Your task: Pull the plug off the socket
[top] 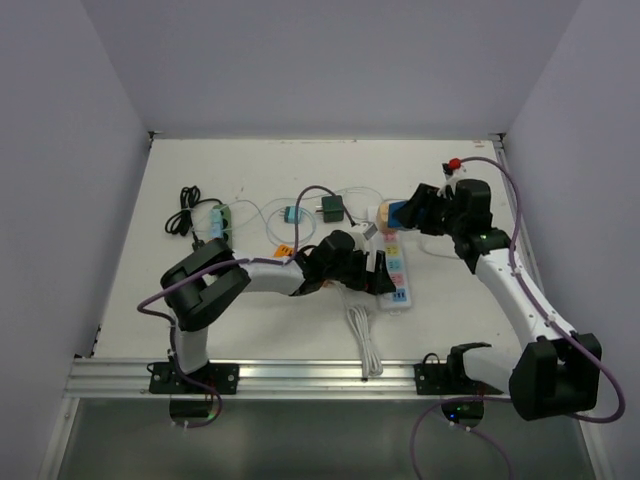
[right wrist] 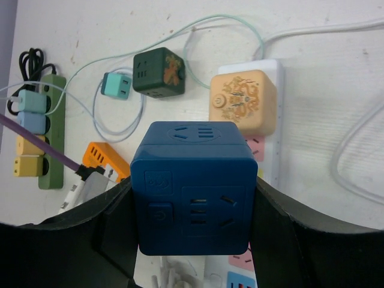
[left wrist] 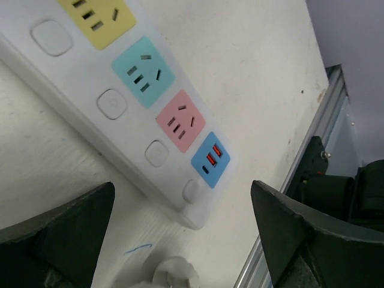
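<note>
Right gripper (right wrist: 192,207): jaws part-open, clamped on blue cube plug (right wrist: 191,180) | plug: between its fingers, over white power strip (right wrist: 273,163), just before tan cube (right wrist: 243,102) | left gripper (left wrist: 183,240): spread wide, empty, strip's end below.

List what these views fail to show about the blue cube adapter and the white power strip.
- Blue cube adapter prongs: right wrist view, its own body hides them; seated or free, cannot tell.
- White power strip far end: left wrist view, cut off by the top edge.
- Strip sockets under the cube: right wrist view, hidden by the cube.
- Small white round part: left wrist view, cut by the bottom edge; unidentifiable.
</note>
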